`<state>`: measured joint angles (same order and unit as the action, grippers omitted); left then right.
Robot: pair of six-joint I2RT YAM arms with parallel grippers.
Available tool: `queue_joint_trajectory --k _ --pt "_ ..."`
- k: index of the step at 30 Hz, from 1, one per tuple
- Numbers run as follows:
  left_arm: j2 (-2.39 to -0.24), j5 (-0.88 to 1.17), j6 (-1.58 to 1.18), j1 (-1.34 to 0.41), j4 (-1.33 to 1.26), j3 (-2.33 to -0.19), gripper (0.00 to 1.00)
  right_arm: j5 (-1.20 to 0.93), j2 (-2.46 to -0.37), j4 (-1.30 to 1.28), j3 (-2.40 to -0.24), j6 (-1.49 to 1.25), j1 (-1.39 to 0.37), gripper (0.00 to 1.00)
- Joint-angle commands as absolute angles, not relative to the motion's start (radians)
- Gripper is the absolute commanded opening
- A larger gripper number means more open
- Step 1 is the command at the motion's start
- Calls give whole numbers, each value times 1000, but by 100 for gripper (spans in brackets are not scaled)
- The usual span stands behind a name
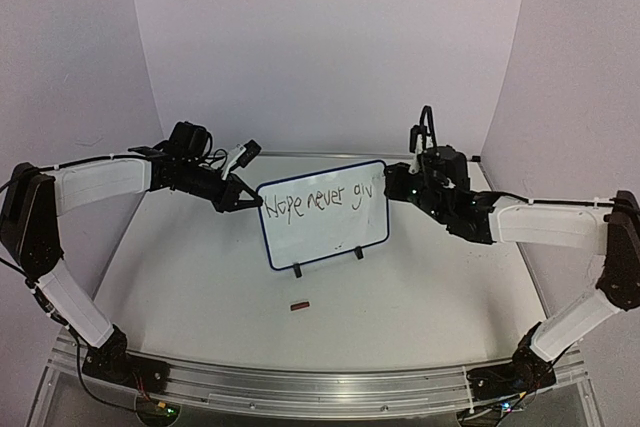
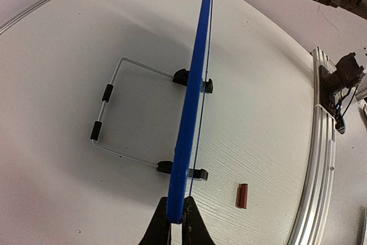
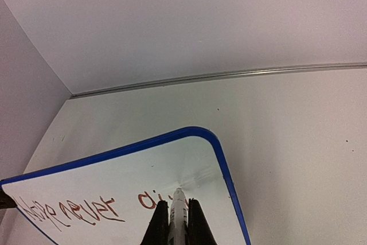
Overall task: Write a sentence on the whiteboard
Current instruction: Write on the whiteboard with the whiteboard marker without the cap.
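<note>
From above, the board (image 1: 330, 232) stands on its two feet (image 1: 296, 270) mid-table, its face turned toward the arms. The sentence (image 1: 318, 199) runs along the top and reads about "Hope never giv". The last word looks unfinished, so I judge the writing to be under way. The left gripper (image 1: 243, 202) meets the board's left edge, apparently to brace it against the push of the pen. The right gripper (image 1: 398, 185) comes in at the top right corner, where the line ends. A small red-brown piece (image 1: 299, 305), maybe a cap, lies on the table (image 1: 200, 287) toward the front, well apart from the board.

In the left wrist view the board is edge-on, a blue strip (image 2: 195, 96). The left gripper (image 2: 175, 210) has its fingers (image 2: 157, 230) drawn narrow on the near end of the frame, one on each side, in a firm pinch. A wire stand (image 2: 112, 113) spreads out behind the board and props it. The pinch likely stops it sliding or tipping. The piece (image 2: 242, 195) lies on the face side, clear of both.

In the right wrist view the right gripper (image 3: 178, 213) has its fingers (image 3: 159, 225) closed on a marker (image 3: 179, 194), which points straight ahead between them. Its tip sits at the board (image 3: 132, 170) just after "gi". I cannot tell whether it touches. The sentence (image 3: 71, 210) looks reddish here, and the marker hides the next letter.
</note>
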<state>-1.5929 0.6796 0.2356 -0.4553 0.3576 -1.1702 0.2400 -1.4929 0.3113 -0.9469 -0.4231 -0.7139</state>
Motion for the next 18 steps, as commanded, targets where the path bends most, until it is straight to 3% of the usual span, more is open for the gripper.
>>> queue_joint_trajectory --k 1,18 --pt "-1614 603 288 -459 383 -1173 0 254 -1411 355 -920 -434 -716 0" --pt "-1615 603 288 -459 383 -1173 0 258 -1488 334 -917 -451 -716 0"
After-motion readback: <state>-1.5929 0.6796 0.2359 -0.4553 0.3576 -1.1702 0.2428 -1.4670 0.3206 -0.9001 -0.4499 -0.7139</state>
